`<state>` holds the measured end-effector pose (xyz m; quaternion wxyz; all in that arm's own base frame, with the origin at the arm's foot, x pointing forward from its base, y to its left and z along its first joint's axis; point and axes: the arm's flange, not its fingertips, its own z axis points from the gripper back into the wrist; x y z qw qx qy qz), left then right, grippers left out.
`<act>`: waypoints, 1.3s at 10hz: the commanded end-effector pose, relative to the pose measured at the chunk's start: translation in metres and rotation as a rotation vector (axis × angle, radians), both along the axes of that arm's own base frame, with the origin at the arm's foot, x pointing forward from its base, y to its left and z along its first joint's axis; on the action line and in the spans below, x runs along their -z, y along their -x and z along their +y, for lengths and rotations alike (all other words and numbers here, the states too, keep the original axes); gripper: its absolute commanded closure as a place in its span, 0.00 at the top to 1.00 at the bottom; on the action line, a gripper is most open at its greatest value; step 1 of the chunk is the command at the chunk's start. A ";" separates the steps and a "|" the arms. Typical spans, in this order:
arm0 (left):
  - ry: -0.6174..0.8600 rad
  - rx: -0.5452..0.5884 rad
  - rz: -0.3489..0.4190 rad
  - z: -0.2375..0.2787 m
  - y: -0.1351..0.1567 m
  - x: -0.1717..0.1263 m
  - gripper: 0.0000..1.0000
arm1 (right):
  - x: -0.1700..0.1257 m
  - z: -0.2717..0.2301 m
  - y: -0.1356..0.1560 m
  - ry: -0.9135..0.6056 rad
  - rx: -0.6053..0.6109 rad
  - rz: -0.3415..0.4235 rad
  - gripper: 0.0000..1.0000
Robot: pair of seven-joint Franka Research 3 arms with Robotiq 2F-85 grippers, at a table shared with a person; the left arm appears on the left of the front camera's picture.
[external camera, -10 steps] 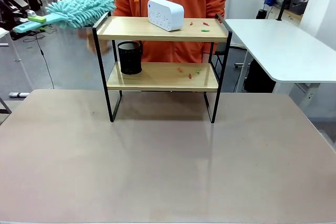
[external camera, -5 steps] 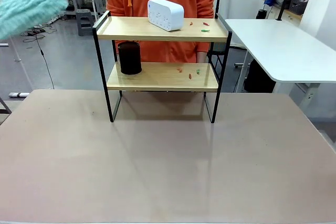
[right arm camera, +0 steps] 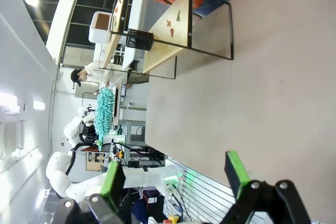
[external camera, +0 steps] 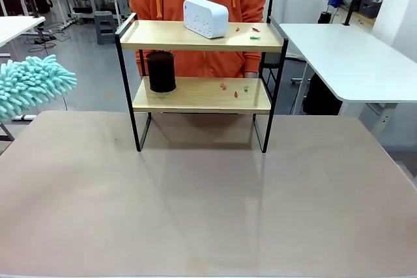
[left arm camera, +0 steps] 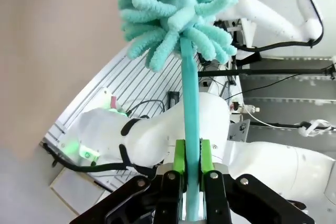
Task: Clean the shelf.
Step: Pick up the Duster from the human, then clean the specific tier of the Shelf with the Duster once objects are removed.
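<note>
While left tool [left arm camera: 192, 157] grips the duster [left arm camera: 176, 9] — handle end cut off — right tool [right arm camera: 174, 173] gapes.

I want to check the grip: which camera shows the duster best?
Left wrist view: the duster handle is clamped in the left gripper, head above. The front view shows the head at the left edge; the right wrist view shows the duster small and far off.

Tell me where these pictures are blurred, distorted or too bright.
Front view: sharp, evenly lit; the shelf casts a soft shadow on the table. Left wrist view: the duster is sharp. Right wrist view: turned sideways, with glare at the left edge.
</note>
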<state>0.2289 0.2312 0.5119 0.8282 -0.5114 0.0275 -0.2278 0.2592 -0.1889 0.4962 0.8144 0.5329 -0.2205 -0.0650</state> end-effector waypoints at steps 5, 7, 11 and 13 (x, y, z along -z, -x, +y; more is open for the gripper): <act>-0.006 -0.028 -0.021 -0.002 -0.002 -0.018 0.00 | -0.002 0.001 -0.002 -0.007 -0.001 -0.036 1.00; -0.006 -0.028 -0.021 -0.002 -0.002 -0.018 0.00 | -0.002 0.001 -0.002 -0.007 -0.001 -0.036 1.00; -0.006 -0.028 -0.021 -0.002 -0.002 -0.018 0.00 | -0.002 0.001 -0.002 -0.007 -0.001 -0.036 1.00; -0.006 -0.028 -0.021 -0.002 -0.002 -0.018 0.00 | -0.002 0.001 -0.002 -0.007 -0.001 -0.036 1.00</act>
